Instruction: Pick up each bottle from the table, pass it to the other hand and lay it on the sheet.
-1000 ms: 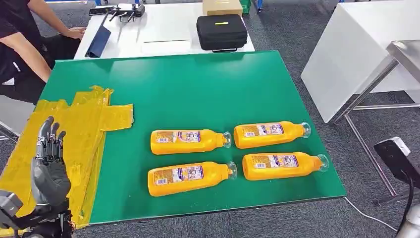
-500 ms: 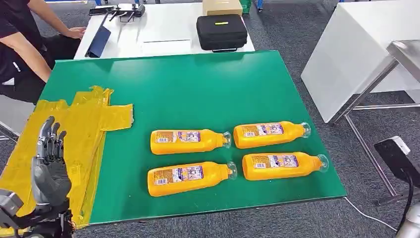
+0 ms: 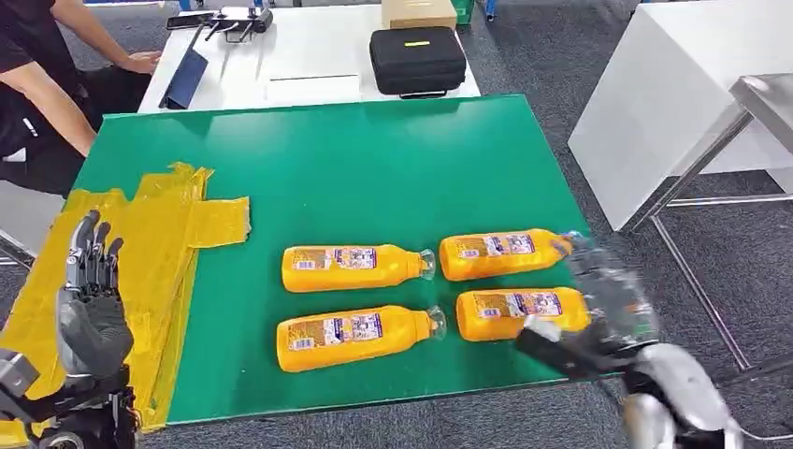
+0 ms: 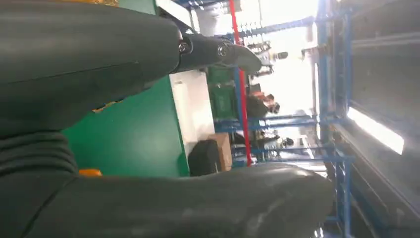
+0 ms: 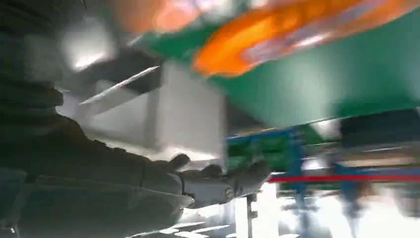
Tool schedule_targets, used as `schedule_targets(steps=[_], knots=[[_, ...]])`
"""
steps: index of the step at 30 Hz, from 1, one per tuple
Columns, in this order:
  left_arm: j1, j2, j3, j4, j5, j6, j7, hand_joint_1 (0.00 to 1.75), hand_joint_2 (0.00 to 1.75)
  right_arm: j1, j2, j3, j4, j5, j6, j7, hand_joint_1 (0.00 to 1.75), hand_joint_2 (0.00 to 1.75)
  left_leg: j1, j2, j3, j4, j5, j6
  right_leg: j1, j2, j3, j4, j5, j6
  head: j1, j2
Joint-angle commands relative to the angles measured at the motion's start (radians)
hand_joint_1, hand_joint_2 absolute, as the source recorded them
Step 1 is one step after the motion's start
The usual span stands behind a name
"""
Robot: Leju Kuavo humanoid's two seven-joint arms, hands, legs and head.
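Bottles, four orange ones, lie on their sides in two rows on the green bench (image 3: 374, 168), long axes left to right, caps pointing right. I think this keeps them from rolling and lets my right hand (image 3: 608, 290) reach the near-right bottle (image 3: 519, 311). That hand is blurred; I cannot tell its state. My left hand (image 3: 91, 299) waits open, holding nothing, over the yellow sheet (image 3: 159, 243).

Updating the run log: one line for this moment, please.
bottles: four on table, none on yellow sheet | left hand: empty, over sheet | right hand: blurred, at right-side bottles
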Motion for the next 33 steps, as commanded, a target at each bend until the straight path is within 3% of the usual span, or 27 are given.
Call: schedule_targets(steps=[1,4,12,21,27,33], knots=[[-0.045,0.016,0.013,0.082,0.008,-0.001,-0.002,0.00,0.00,0.070,-0.011,0.139,-0.083,-0.055,0.021,-0.044,0.00,1.75,0.001,0.000,0.008,0.000,-0.003,-0.002,0.001,-0.002,0.009,-0.002,-0.003,-0.003,0.001,0.000],[-0.043,0.017,0.015,0.083,0.010,0.000,-0.003,0.00,0.00,0.069,-0.005,0.139,-0.079,-0.052,0.025,-0.052,0.00,1.75,0.000,0.001,0.002,-0.001,-0.001,-0.001,0.000,0.000,0.002,-0.001,-0.001,-0.002,0.001,0.000],[-0.033,0.021,0.034,0.062,0.017,0.010,-0.006,0.00,0.00,0.057,-0.006,0.148,-0.051,-0.033,0.049,-0.071,0.00,1.75,-0.002,0.003,0.007,-0.001,-0.002,-0.002,-0.002,0.001,0.007,-0.001,-0.002,-0.003,0.001,0.000],[-0.041,0.018,0.057,0.045,0.035,0.006,0.016,0.00,0.00,-0.032,-0.033,0.096,0.128,0.135,0.111,0.053,0.00,1.75,-0.002,0.004,0.005,-0.001,-0.001,-0.001,-0.002,0.002,0.006,-0.002,0.000,-0.002,0.000,0.000],[-0.044,0.018,0.052,0.048,0.035,0.004,0.018,0.00,0.00,-0.037,-0.031,0.078,0.153,0.144,0.103,0.051,0.00,1.75,-0.002,0.003,0.005,-0.001,-0.001,-0.001,-0.002,0.002,0.006,-0.002,0.000,-0.002,0.001,0.000],[-0.050,0.021,0.032,0.060,0.037,0.005,0.025,0.00,0.00,-0.033,-0.026,-0.080,0.245,0.137,0.136,0.035,0.00,1.75,-0.001,0.000,0.005,-0.002,-0.001,-0.001,-0.001,-0.001,0.007,-0.003,-0.001,-0.002,0.000,0.000]])
